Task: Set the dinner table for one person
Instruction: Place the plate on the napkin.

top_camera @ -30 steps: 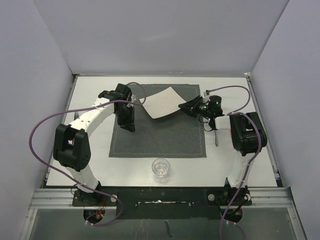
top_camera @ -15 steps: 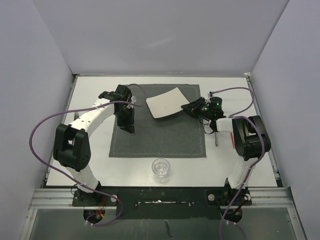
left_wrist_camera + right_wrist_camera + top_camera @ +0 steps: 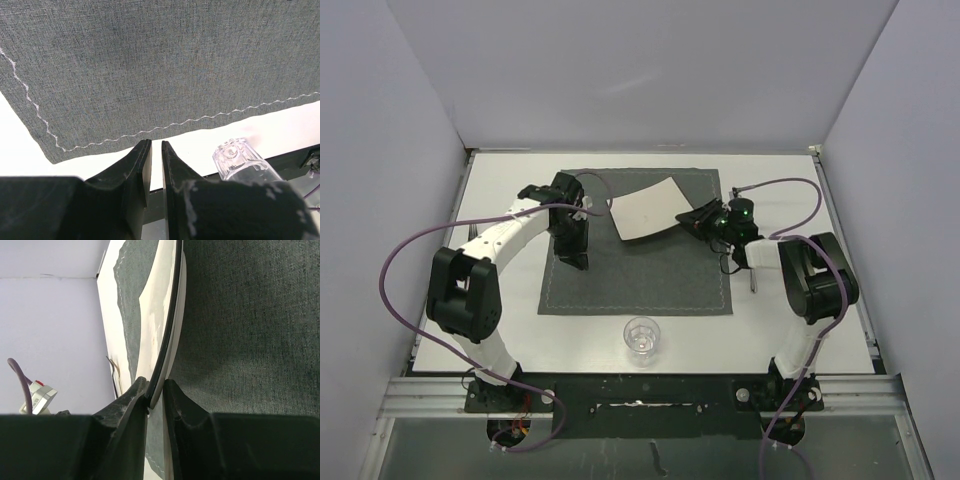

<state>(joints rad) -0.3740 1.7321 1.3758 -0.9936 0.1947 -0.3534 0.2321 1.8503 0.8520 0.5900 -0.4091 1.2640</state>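
The white dinner table carries a dark grey placemat in its middle. Over the mat's far half a square white plate hangs tilted, and my right gripper is shut on its right edge. In the right wrist view the plate's rim runs between my right gripper's jaws, above the placemat. My left gripper points down over the mat's left part. In its wrist view the left gripper is shut with nothing in it, near the placemat's stitched front edge.
A clear drinking glass stands on the table in front of the placemat, also seen as the glass in the left wrist view. A thin metal utensil lies right of the mat. Grey walls close in the table on three sides.
My right gripper has hardly moved the plate over the mat, only turned it slightly. The left arm has hardly moved.
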